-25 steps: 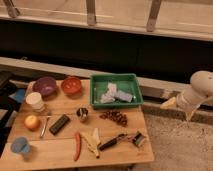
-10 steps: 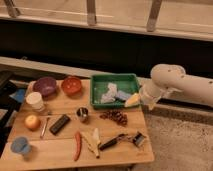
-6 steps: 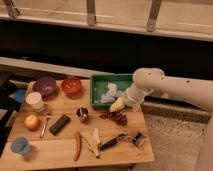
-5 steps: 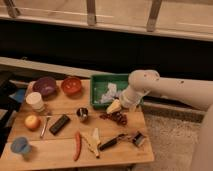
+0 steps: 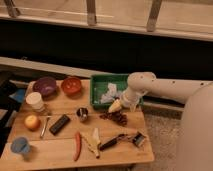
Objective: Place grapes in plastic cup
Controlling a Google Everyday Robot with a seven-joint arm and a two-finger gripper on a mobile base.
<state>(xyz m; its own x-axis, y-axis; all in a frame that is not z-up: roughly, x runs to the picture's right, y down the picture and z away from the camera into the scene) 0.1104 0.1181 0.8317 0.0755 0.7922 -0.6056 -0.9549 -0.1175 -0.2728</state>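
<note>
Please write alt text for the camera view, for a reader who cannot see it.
A white robot arm reaches from the right, its open claw just over the grapes on a wooden table. A light-blue cup stands at the table's front left corner; a green tray sits behind the grapes.

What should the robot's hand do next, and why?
Probably lower the gripper a little onto the grapes. It hovers open close above them, holding nothing, and the grapes lie across the table from the plastic cup.
</note>
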